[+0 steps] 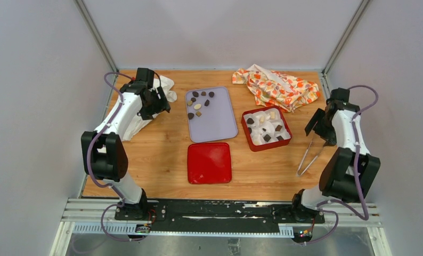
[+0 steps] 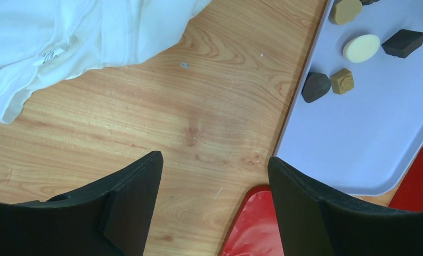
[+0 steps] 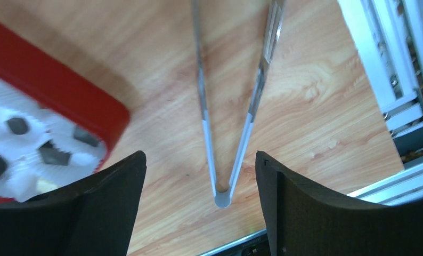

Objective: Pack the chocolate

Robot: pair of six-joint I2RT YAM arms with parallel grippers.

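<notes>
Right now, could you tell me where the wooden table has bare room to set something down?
Bare wood lies left of the lavender plastic tray and flat red lid, short of the white cloth. The tray's near half, below its chocolate pieces, is bare too. It is crowded on the right, among the red box, metal tongs and patterned cloth.

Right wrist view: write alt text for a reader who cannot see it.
The right gripper hangs open over metal tongs lying on the wooden table, with their hinged end between its jaws, untouched. At left, a corner of the red box shows dark chocolate pieces in white paper cups.
</notes>
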